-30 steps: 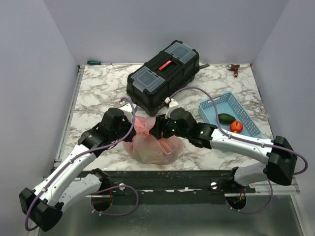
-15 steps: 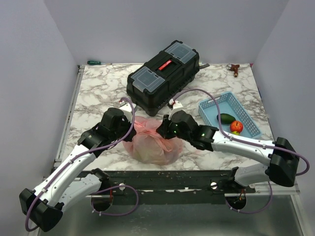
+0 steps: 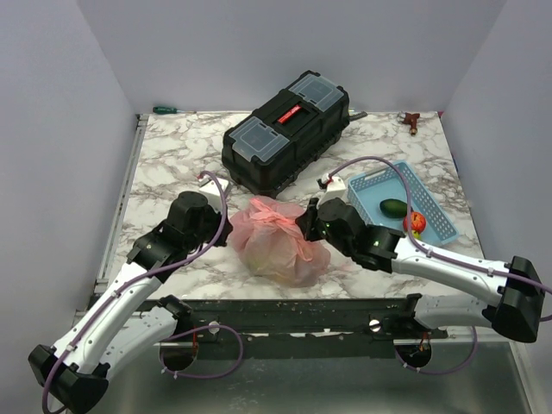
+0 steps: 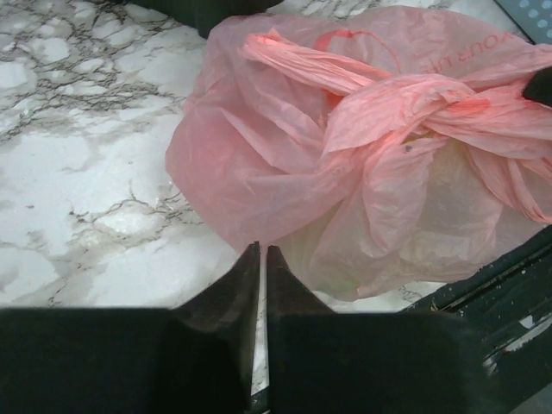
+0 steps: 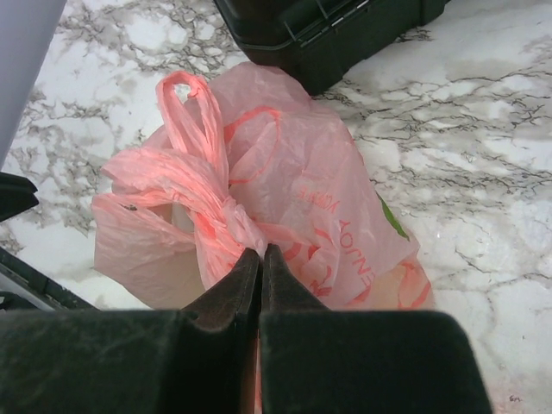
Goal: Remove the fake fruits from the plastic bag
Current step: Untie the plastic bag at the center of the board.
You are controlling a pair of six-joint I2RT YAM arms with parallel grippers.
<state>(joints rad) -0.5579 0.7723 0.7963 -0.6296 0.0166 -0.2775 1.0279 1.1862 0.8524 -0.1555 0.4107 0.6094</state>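
On the grey-veined marble table [image 3: 172, 164], boxed in by pale walls [image 3: 259, 52], the plastic bag [image 3: 278, 241] is lying bunched near the front edge, the right gripper [image 5: 260, 252] pinching its knotted handles and the left gripper [image 4: 261, 250], pressed together, hovering just beside its edge

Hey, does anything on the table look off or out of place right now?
The plastic bag has its handles twisted into a knot, closing its mouth, while something green shows through the film. Nothing looks spilled or damaged.
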